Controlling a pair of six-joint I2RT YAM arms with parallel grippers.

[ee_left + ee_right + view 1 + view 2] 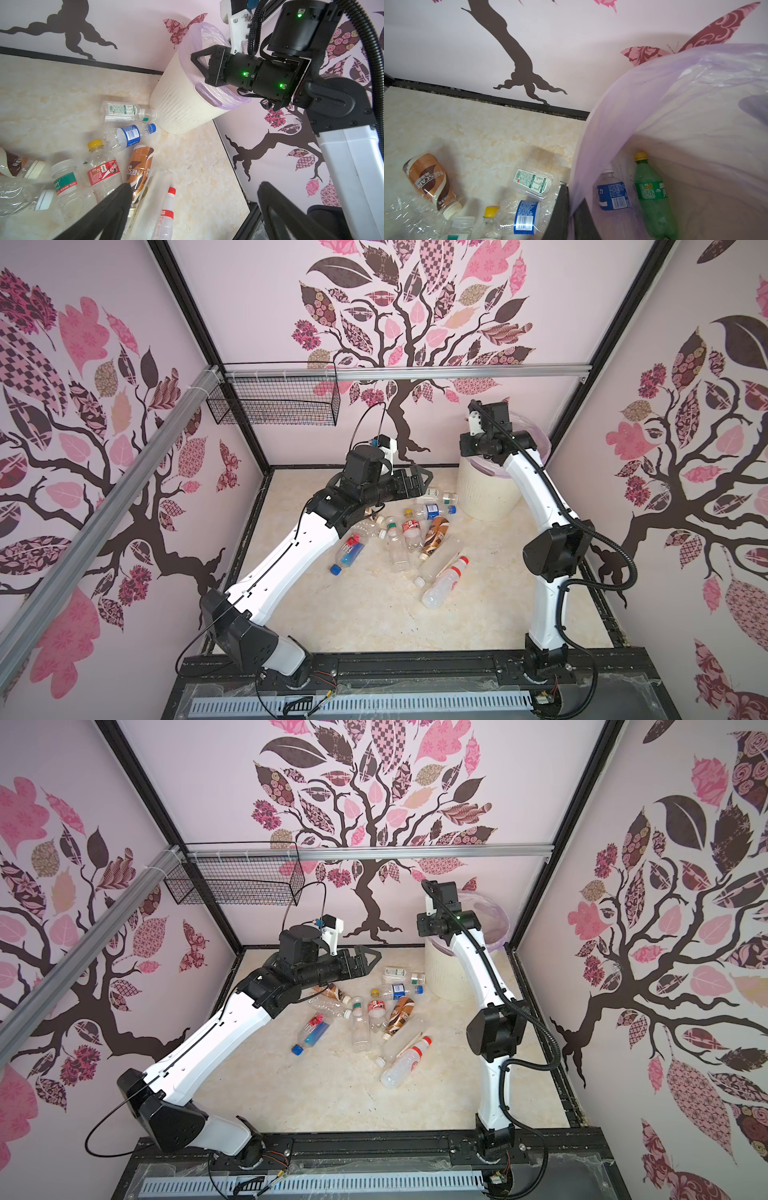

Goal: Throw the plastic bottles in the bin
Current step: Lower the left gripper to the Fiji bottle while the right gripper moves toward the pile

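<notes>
Plastic bottles (411,531) lay mostly scattered on the bench (353,614) just beside the bin (486,493), so much was left; a green bottle (652,195) and a blue-labelled bottle (611,193) sat inside it. Left end effector (368,961) hung spread wide and empty above the pile, likely lining up a pick. Right end effector (194,57) was closed on the edge of the bin bag at the bin mouth, where drops go.

Black wire mesh basket (274,404) hung from the aluminium rail (436,373) that crosses the back wall, towards the left in both top views. Cream marbled bench (365,614) with a black border. Walls papered with a brown tree (401,423) bearing pink patterned leaves. Grey slotted cable duct (374,702) along the front edge.
</notes>
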